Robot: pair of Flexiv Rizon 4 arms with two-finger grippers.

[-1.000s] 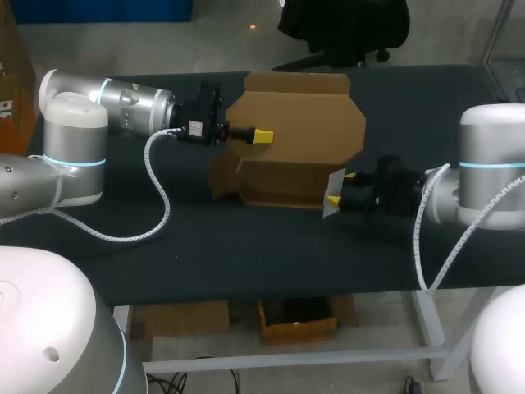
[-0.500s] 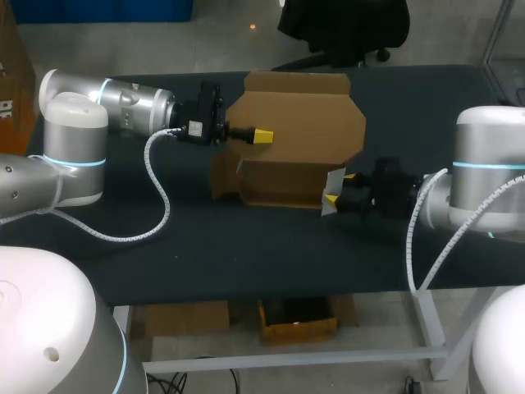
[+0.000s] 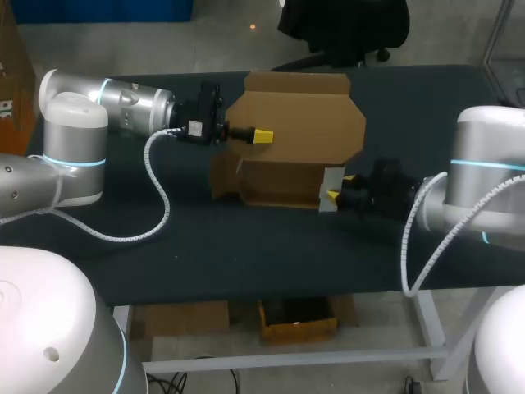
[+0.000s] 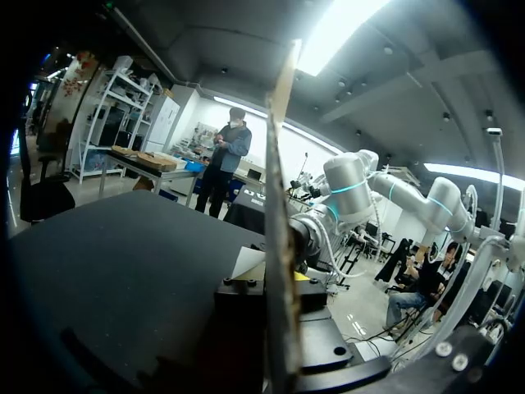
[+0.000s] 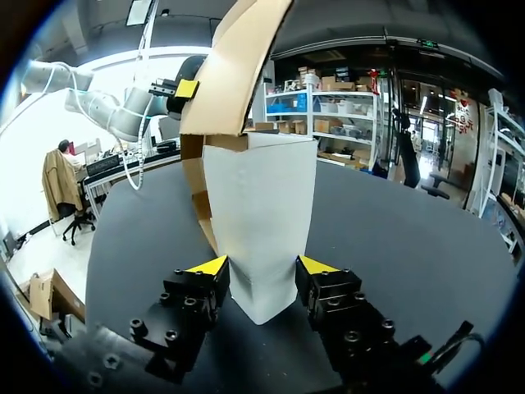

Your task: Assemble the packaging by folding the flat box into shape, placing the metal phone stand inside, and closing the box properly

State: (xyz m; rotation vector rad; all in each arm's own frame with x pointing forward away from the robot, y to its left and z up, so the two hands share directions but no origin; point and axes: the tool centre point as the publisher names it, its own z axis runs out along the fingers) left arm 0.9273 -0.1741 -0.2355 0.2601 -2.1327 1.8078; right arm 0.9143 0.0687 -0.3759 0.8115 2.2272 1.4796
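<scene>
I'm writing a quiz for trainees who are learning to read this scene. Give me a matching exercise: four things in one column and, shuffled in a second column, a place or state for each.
Column one:
1. left gripper
2. right gripper
3. cardboard box
4. table

Column two:
A. part open at the white flap, fingers on either side of it
B. dark surface under everything
C. shut on the box's raised brown panel
D. partly folded, not closed

Pairs: 1-C, 2-A, 3-D, 4-B
</scene>
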